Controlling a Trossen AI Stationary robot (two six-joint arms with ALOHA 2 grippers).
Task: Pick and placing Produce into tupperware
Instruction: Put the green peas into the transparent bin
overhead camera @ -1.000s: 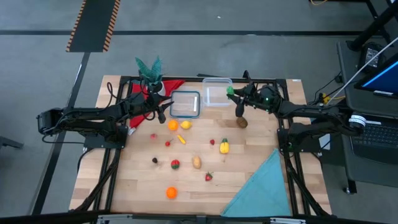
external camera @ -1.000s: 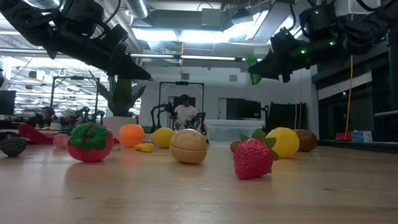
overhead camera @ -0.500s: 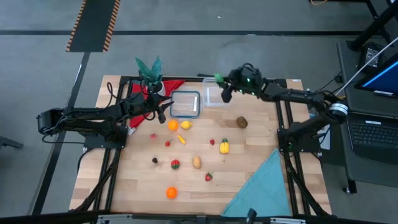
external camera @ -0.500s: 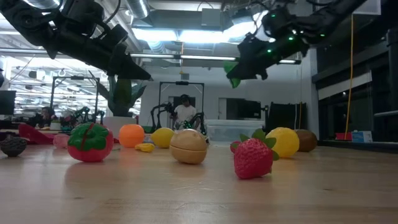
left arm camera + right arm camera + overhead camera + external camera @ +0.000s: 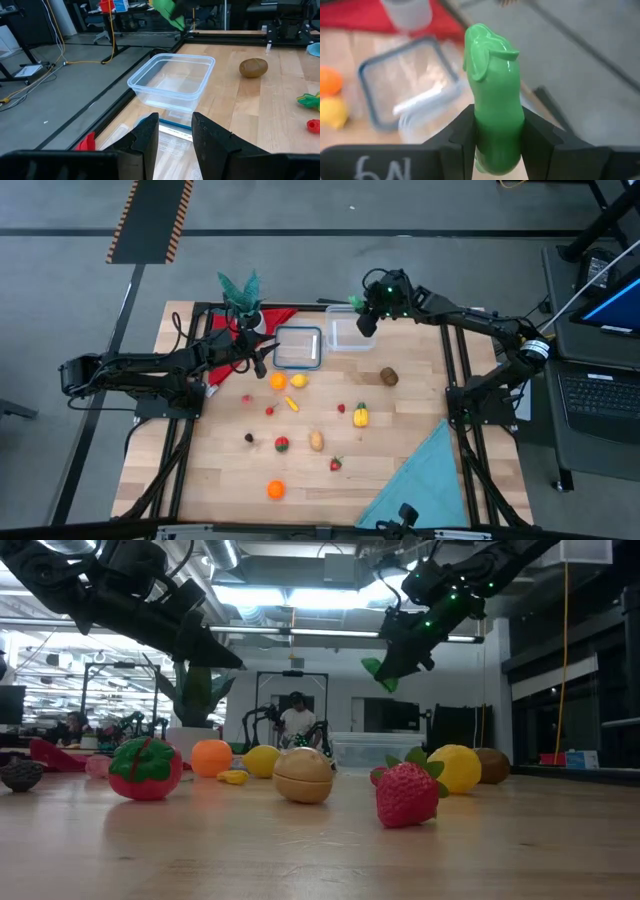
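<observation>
Right tool (image 5: 496, 145) clamped on one green vegetable (image 5: 492, 95), above one tupperware (image 5: 347, 330), left tool (image 5: 175, 135) empty, apart.

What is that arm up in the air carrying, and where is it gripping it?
The right gripper holds a green toy vegetable, pinched around its lower part, above the tupperware. The left gripper holds nothing.

You've got a glossy, smooth green plastic vegetable (image 5: 492, 95) between matt dark fingers (image 5: 462, 137), a clear plastic tub (image 5: 172, 82) (walls translucent), a pale wood-plank table (image 5: 400, 440), and a matt teal cloth (image 5: 425, 485).
</observation>
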